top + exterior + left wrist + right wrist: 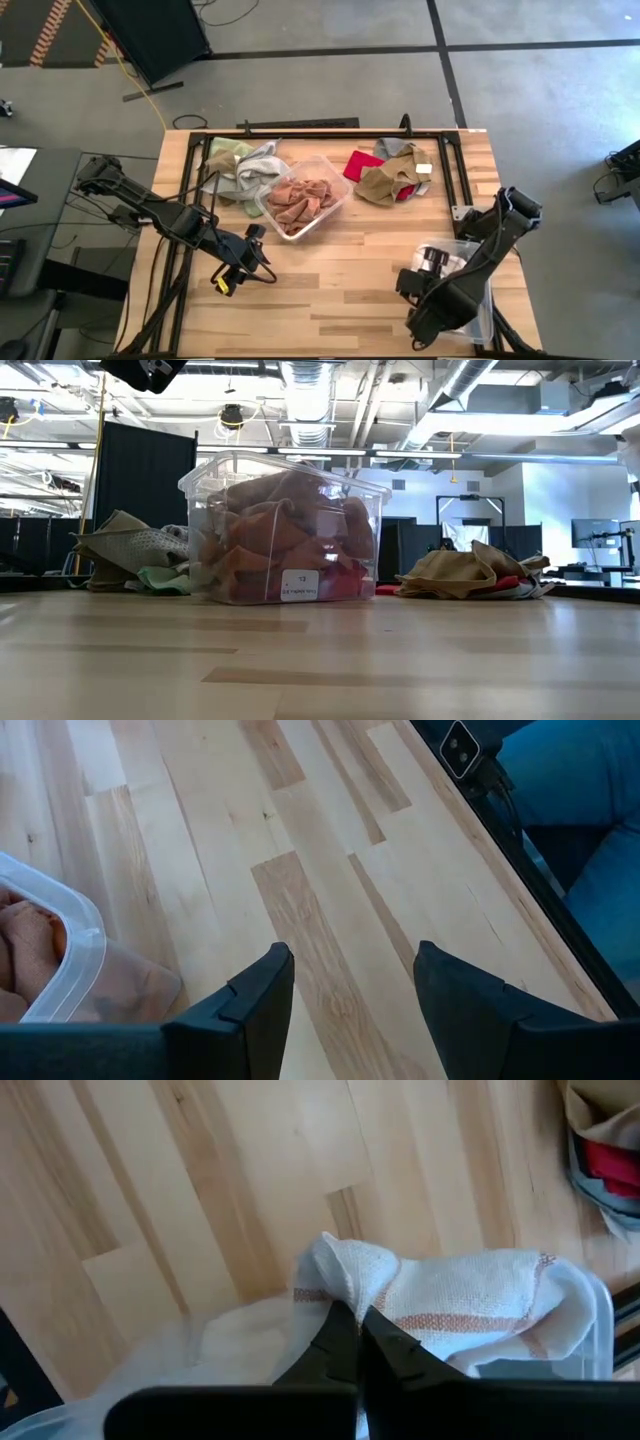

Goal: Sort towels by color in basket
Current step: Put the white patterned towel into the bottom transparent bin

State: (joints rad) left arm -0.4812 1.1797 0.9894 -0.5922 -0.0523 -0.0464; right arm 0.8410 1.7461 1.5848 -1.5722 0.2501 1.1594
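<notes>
A clear plastic basket (pixel 305 195) at mid-table holds rust-orange towels (pixel 300 200). Pale green and grey towels (pixel 243 165) lie heaped on the table to its left. Red, tan-brown and grey towels (pixel 390 175) lie heaped to its right. My right gripper (pixel 350 1325) is shut over a second clear bin (pixel 480 300) at the near right. In that bin lies a white towel with rust stripes (pixel 470 1305). My left gripper (pixel 238 272) hangs open above bare wood near the basket's near left corner (pixel 60 950). My right gripper pinches a raised fold of the white striped towel (pixel 335 1270) between its two fingertips, coming from above and pointing steeply down. The fold peaks up at the fingers. The rest of the towel lies slack in the clear bin.
Black frame rails (pixel 445 160) run along the table's far, left and right sides. Bare wood (pixel 340 270) lies between the two grippers. A small camera (pixel 462 748) sits at the table's edge, with a person's blue-clad legs (pixel 590 810) beyond it.
</notes>
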